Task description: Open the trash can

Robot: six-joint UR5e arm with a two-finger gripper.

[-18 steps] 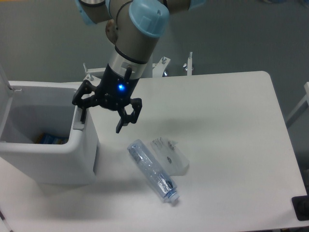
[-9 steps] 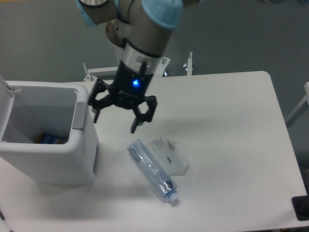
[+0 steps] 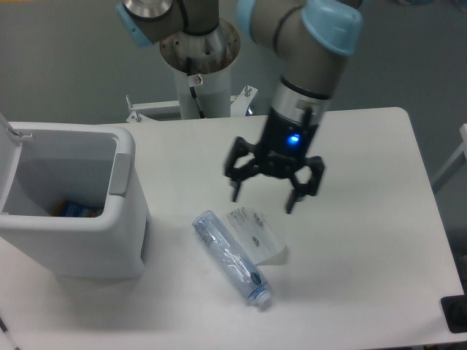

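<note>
Bin [image 3: 69, 219] sits at the worktop's [image 3: 365, 255] left edge, lid up, something blue down inside. The tool [image 3: 264, 198] hangs empty, fingers spread wide, over mid-worktop, well apart from the bin. Just below it a clear bottle [image 3: 232, 257] lies on its side.

You see a clear plastic bottle [image 3: 232, 259] lying on its side on the white table [image 3: 365, 240], slanting from upper left to lower right, with its neck end toward the near edge. A crumpled piece of clear plastic wrap [image 3: 257, 235] lies just beside it on its right, touching or nearly touching the bottle. At the table's far edge, two small metal brackets [image 3: 284, 93] stand upright. A dark object [image 3: 455, 313] sits at the table's near right corner, cut off by the frame.
</note>
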